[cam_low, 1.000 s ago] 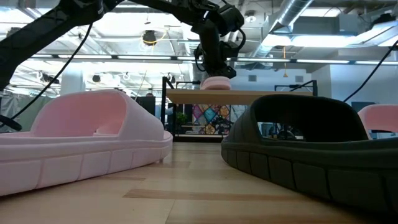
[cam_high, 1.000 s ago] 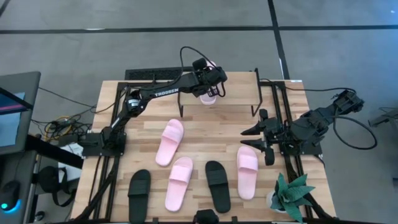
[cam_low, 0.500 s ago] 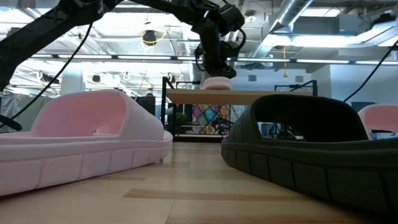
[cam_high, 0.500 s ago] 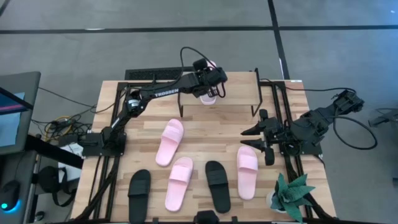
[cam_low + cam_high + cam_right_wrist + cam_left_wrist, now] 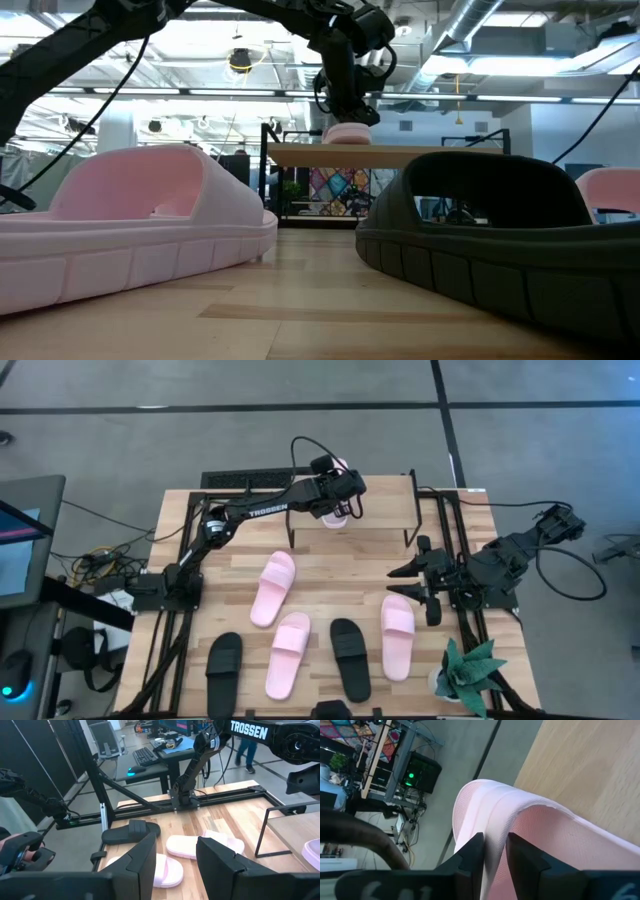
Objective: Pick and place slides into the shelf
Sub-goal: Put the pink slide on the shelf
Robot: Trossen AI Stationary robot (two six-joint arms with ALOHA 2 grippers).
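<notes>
left gripper (image 5: 341, 499) pinches 1 of 4 pink slides (image 5: 335, 517); 2 black (image 5: 350, 658).

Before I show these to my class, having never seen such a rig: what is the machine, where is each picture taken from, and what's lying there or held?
It is two dark robot arms at a wooden table, each ending in two-finger jaws. One picture looks straight down, one looks level across the tabletop, and two come from cameras on the wrists.

The left gripper reaches over the shelf, a small wood board on black legs, and is shut on a pink slide whose sole rests on the board; its wrist picture shows the jaws pinching the slide's edge. The right gripper waits open near the table's right side, holding nothing.

On the table lie three more pink slides and two black slides, plus a small green plant.
</notes>
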